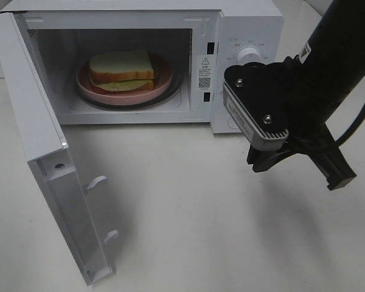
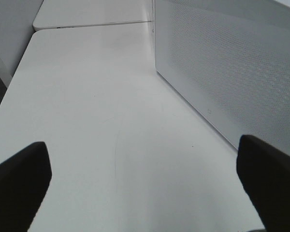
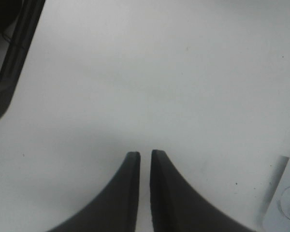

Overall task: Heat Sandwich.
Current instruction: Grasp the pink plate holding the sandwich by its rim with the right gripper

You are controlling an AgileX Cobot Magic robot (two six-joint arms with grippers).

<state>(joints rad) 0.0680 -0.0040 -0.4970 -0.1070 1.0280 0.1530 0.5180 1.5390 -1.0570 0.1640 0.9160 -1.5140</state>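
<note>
Inside the microwave (image 1: 246,24), the sandwich (image 1: 121,68) is already sitting on the pink plate (image 1: 165,82), right in the middle of the cavity, so I'm reckoning the loading part is done. The door (image 1: 42,152) is hanging wide open though, sticking out on the left side. What I'm seeing as left is shutting it, then turning a dial (image 1: 250,55) to get the heating going. I'm guessing we're around halfway, maybe less.

The right gripper (image 3: 145,155) is hovering over the bare table (image 1: 188,231) in front of the control panel. Its fingers are almost pressed together, with just a sliver showing between them, and they're pinching nothing. The left gripper (image 2: 141,145) is sitting spread wide, also carrying nothing, just beside a white dotted-mesh panel that I'm guessing is the outside of the door. It isn't showing up in the high view.

Counting: one sandwich, one plate, one microwave, two dials, two latch hooks (image 1: 97,181) on the door, two grippers.
</note>
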